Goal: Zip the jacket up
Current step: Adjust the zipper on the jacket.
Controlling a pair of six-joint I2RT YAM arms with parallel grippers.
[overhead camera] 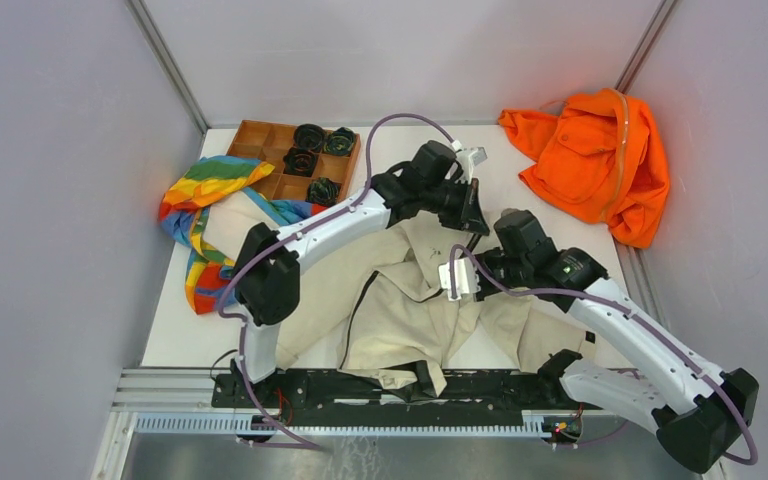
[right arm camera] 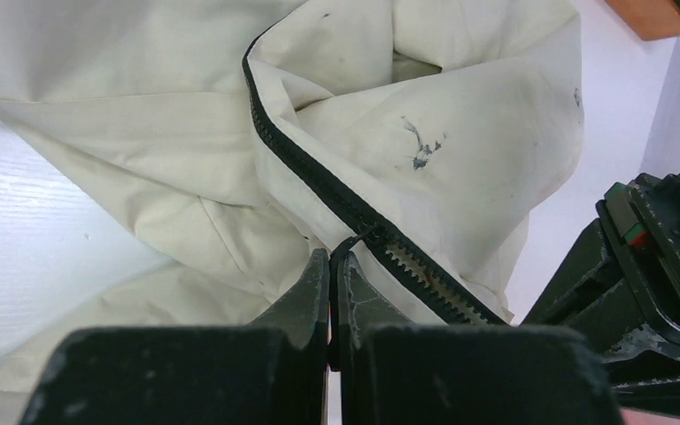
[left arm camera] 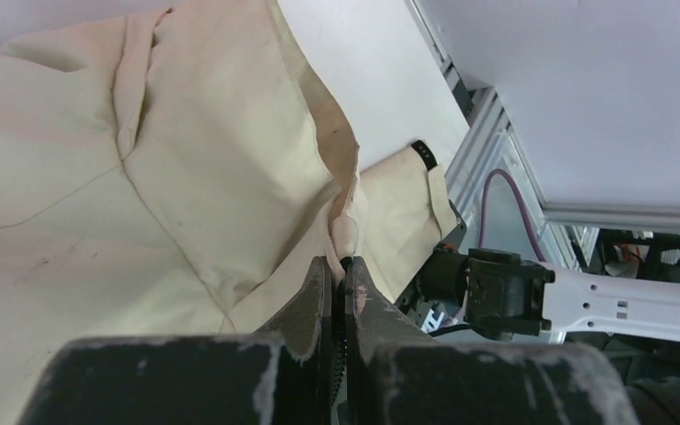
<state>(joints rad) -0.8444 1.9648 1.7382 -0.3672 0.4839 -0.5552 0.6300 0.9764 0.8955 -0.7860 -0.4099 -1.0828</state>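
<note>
You're pinching your left gripper (left arm camera: 343, 266) shut on a folded edge of the jacket (left arm camera: 186, 177). Cream fabric is bunching right at the fingertips and spreading away ahead and to their left. Off to that gripper's right a small black tab (left arm camera: 421, 152) is showing on a loose fabric end, with bare table (left arm camera: 381, 80) lying beyond it.

You're clamping your right gripper (right arm camera: 333, 257) on the zipper pull (right arm camera: 359, 239). The thin black tab is curling into the tips, and the jaws are meeting with no gap showing. The zipper (right arm camera: 310, 177) is running away from those tips, up and to the left, with toothed tape showing just right of the fingers. A small black logo (right arm camera: 421, 149) is sitting on the cloth ahead and to the right of this gripper.

In the overhead view your two grippers are sitting close together over the jacket's upper middle, the left one just beyond the right one. The jacket is lying rumpled under both arms, its front lying open toward the bases. Well beyond the grippers, an orange garment (overhead camera: 595, 160) is lying off to the right, and a rainbow cloth (overhead camera: 205, 195) and wooden tray (overhead camera: 270, 150) off to the left.
</note>
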